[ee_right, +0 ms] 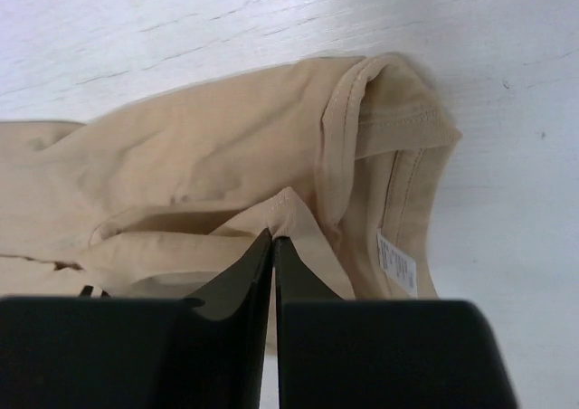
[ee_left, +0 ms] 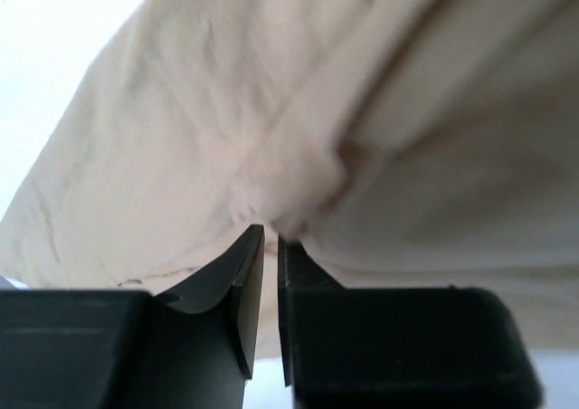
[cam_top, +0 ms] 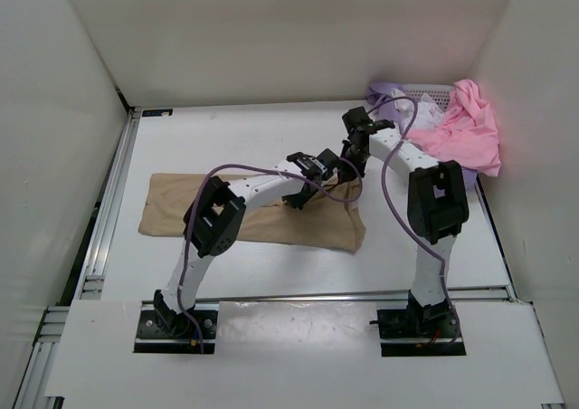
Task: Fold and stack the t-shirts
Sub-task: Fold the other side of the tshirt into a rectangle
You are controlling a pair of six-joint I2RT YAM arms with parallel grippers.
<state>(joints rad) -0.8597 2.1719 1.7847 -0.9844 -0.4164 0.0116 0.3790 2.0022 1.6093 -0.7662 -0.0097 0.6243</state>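
**Tan shirt** (cam_top: 181, 205): lies as a long flat strip across the middle of the bench (cam_top: 244, 133), under both arms.

**Left gripper** (ee_left: 270, 233): jaws nearly together, pinching a puckered fold of the tan shirt.

**Right gripper** (ee_right: 272, 234): jaws nearly together, pinching a raised fold just beside the collar (ee_right: 398, 110) and label (ee_right: 396, 262).

**Pink shirt** (cam_top: 466, 128), **white shirt** (cam_top: 423, 117) and **lavender shirt** (cam_top: 387, 90): heaped in and over the basket (cam_top: 436, 90) at the far right corner, well apart from the tan shirt.
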